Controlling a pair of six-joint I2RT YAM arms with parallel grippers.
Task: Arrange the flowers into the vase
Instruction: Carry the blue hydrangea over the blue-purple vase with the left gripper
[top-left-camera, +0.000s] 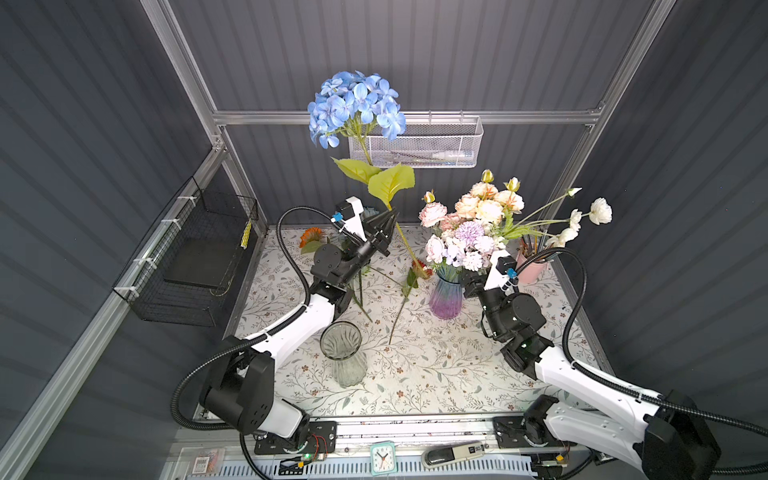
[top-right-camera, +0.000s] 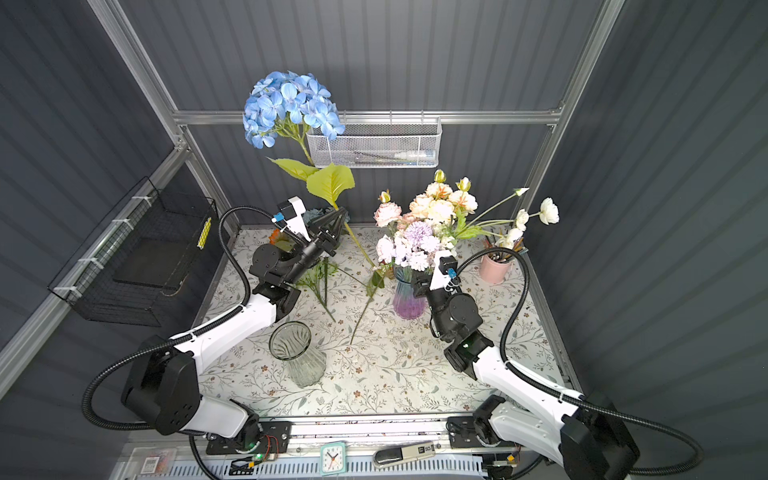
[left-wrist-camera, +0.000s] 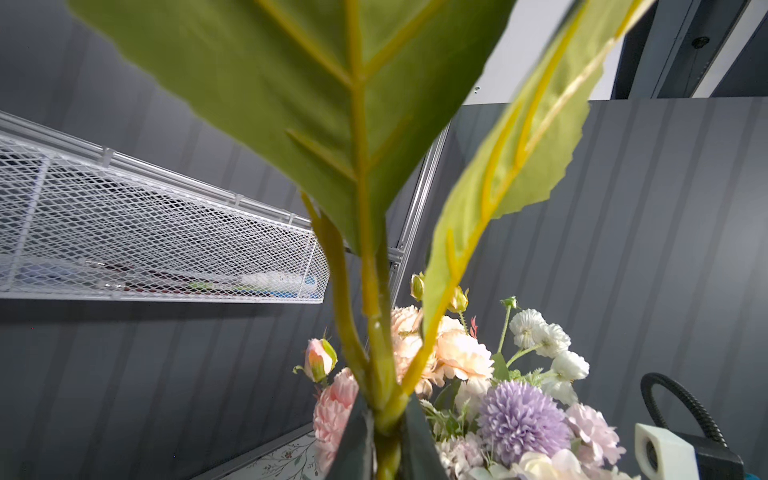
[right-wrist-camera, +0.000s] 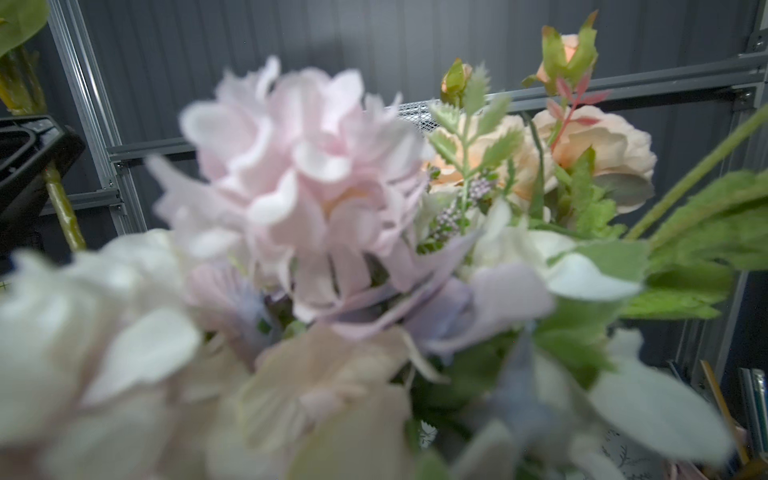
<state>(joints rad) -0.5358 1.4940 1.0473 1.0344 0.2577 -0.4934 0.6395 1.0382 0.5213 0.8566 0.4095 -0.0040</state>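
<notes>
My left gripper (top-left-camera: 388, 223) (top-right-camera: 338, 218) is raised over the back of the table and shut on the thick green stem of a blue hydrangea (top-left-camera: 357, 106) (top-right-camera: 291, 104). The bloom stands high above it and two big leaves (left-wrist-camera: 332, 104) fill the left wrist view. The left gripper (left-wrist-camera: 386, 449) clamps the stem just below the leaf fork. A purple-blue vase (top-left-camera: 445, 297) (top-right-camera: 409, 297) holds a bouquet (top-left-camera: 473, 224) of peach, pink, lilac and white flowers. My right gripper (top-left-camera: 468, 277) (top-right-camera: 420, 283) is at the vase's neck under the blooms, its jaws hidden. Blurred petals (right-wrist-camera: 299, 174) fill the right wrist view.
A clear glass vase (top-left-camera: 343, 353) (top-right-camera: 297, 351) stands front left. A red flower (top-left-camera: 420, 269), an orange daisy (top-left-camera: 309, 237) and green stems (top-right-camera: 320, 278) lie on the floral cloth. A pink pencil cup (top-left-camera: 532, 268) is back right; a white mesh basket (top-left-camera: 415, 143) hangs behind.
</notes>
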